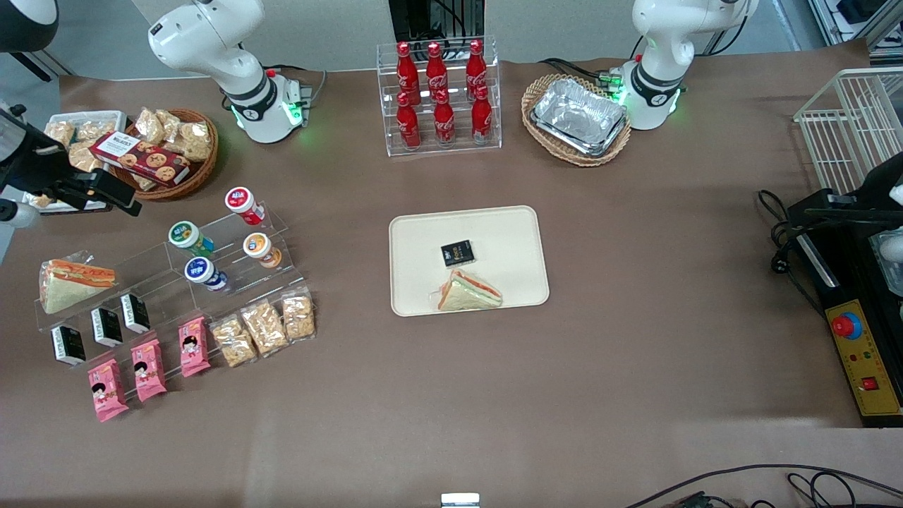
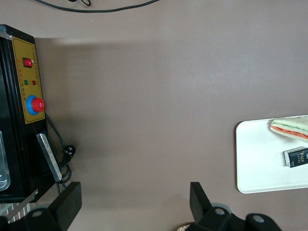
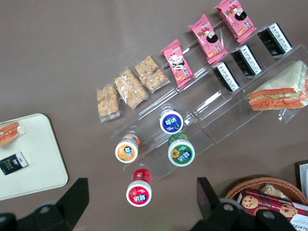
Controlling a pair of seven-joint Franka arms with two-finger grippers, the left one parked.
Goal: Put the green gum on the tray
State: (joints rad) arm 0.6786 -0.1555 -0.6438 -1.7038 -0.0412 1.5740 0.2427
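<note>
The green gum (image 1: pixel 189 236) is a small bottle with a green body and a white lid with a green-and-yellow label. It lies on a clear acrylic stepped stand (image 1: pixel 233 271) toward the working arm's end of the table, and also shows in the right wrist view (image 3: pixel 181 152). The cream-beige tray (image 1: pixel 501 233) lies mid-table and holds a wrapped sandwich (image 1: pixel 469 291) and a black packet (image 1: pixel 457 252). Its corner shows in the right wrist view (image 3: pixel 38 163). My gripper (image 3: pixel 139 209) (image 1: pixel 106 192) is open and empty, high above the stand, holding nothing.
Red-lidded (image 3: pixel 139 191), orange-lidded (image 3: pixel 127 151) and blue-lidded (image 3: pixel 170 121) bottles lie beside the green gum. The stand also carries a sandwich (image 1: pixel 70 282), black packets, pink packs and snack bags. A wicker basket of cookies (image 1: pixel 166 152), a cola rack (image 1: pixel 439 95) and foil trays (image 1: pixel 578 116) stand farther back.
</note>
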